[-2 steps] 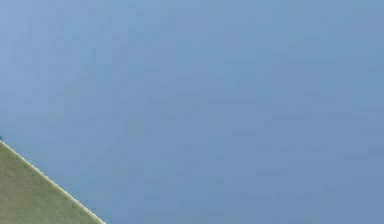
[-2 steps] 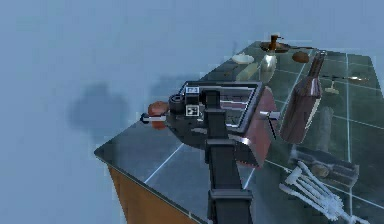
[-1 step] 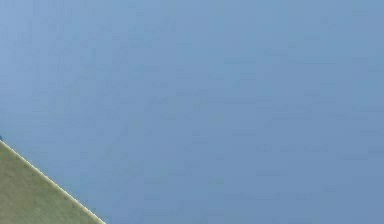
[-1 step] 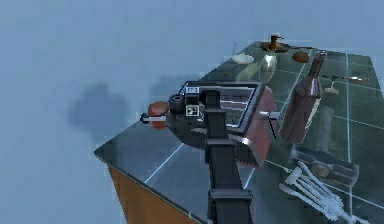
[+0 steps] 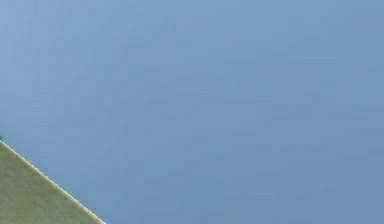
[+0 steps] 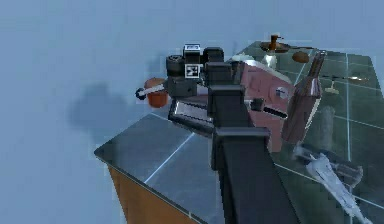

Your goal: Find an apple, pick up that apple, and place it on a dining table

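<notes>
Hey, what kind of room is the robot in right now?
Probably a kitchen. A grey tiled countertop stands against a blue wall, and on it are a bottle and what looks like cutlery.

counter (image 6: 165, 165): 1 (dark tiled top, orange-brown side)
arm (image 6: 245, 165): 1 dark bar
white marker squares (image 6: 191, 51): 2, at the arm's far end
hand (image 6: 147, 93): 1, w/ 2 thin fingers
apple (image 6: 153, 85): 1 (reddish round blob at the hand's far end)
pinkish box (image 6: 264, 92): 1, on the counter
bottle (image 6: 316, 72): 1, tall & dark
grey utensil (image 6: 336, 172): 1 (type unclear)
brown round thing (image 6: 272, 43): 1, at the far end of the counter
blue wall (image 5: 220, 90): 1
greenish floor patch (image 5: 35, 195): 1, btm-left corner of the forward view
</notes>
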